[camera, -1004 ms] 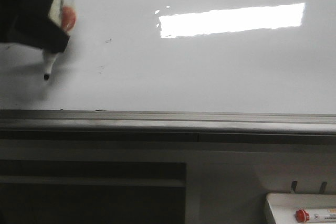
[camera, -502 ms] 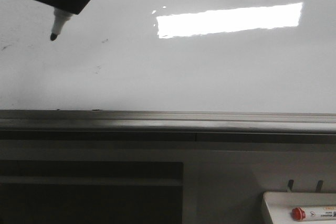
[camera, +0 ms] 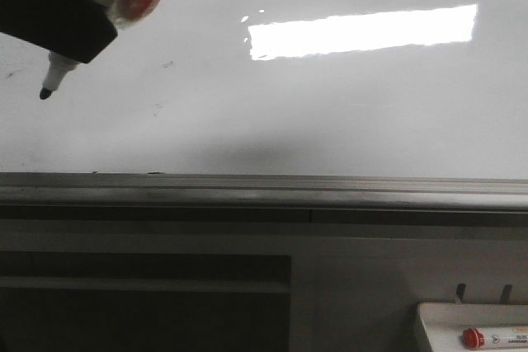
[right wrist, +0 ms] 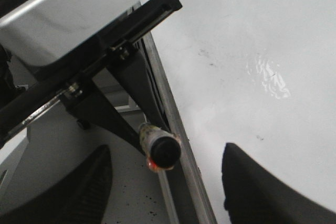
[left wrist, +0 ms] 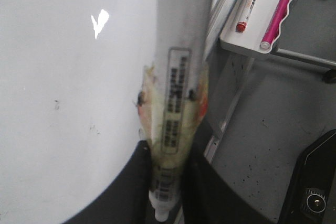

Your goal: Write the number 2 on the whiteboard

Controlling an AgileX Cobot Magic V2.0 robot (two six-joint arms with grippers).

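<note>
The front camera faces a glossy white whiteboard (camera: 330,113) squarely at close range, its grey metal rail (camera: 264,190) crossing mid-frame. The left wrist camera looks along a taped white marker (left wrist: 176,129) across the same board (left wrist: 68,87). The right wrist camera views the board (right wrist: 252,51) obliquely, sharing the marker (right wrist: 160,148) and rail (right wrist: 173,145).

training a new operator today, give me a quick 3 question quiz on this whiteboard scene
1. True or false: the number 2 is already drawn on the whiteboard.
2. Which gripper holds the marker? A) left B) right
3. Fill in: the small tray at lower right holds a ___-capped marker.

Key: 1 false, only faint smudges show; 2 A, the left gripper is shut on it, the right gripper is open; 3 red.
</note>
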